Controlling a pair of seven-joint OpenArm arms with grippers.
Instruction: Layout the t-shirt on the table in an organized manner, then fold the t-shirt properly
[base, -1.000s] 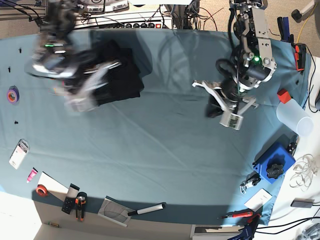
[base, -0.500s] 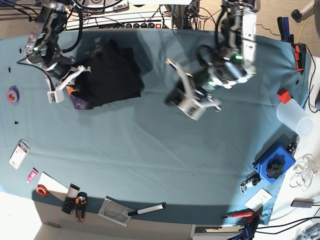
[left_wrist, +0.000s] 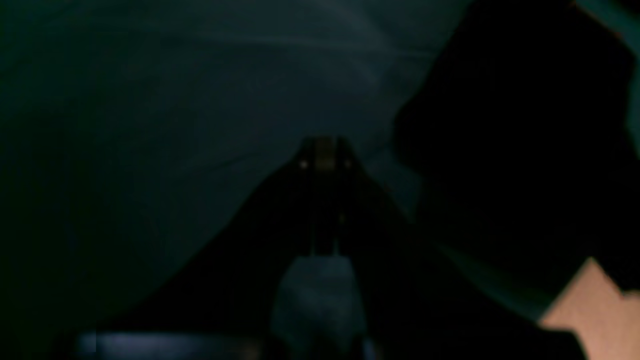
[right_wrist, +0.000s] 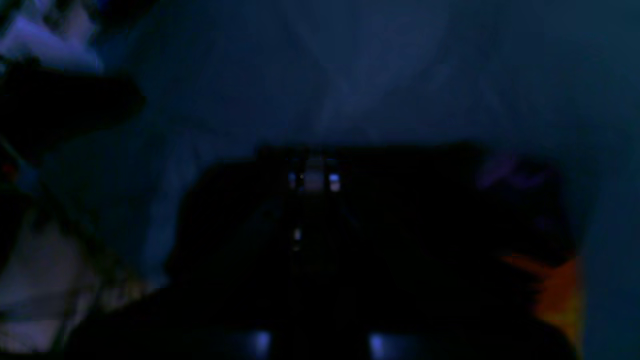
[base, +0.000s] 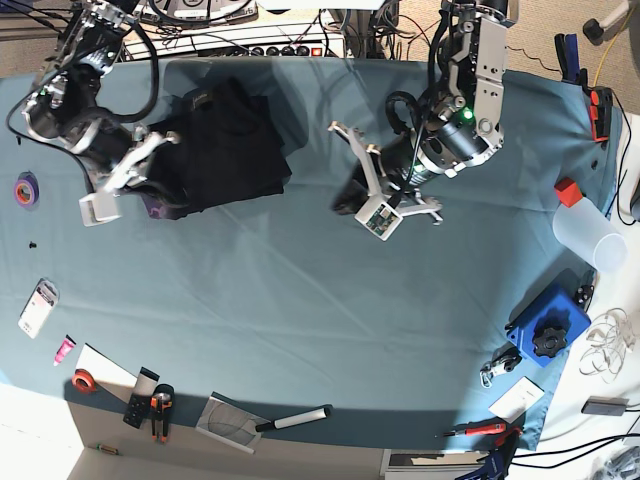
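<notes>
Clearly the t-shirt (base: 222, 145) sits bunched at the table's (base: 300, 330) far edge; right gripper (base: 105, 195) pinched closed beside it, left gripper (base: 375, 205) closed, empty; a shallow pinch could drag one layer only

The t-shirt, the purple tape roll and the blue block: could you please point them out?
t-shirt (base: 225, 150): base view, middle of the black bundle.
purple tape roll (base: 26, 189): base view, its ring, by the table's left edge.
blue block (base: 547, 314): base view, its top face.
</notes>
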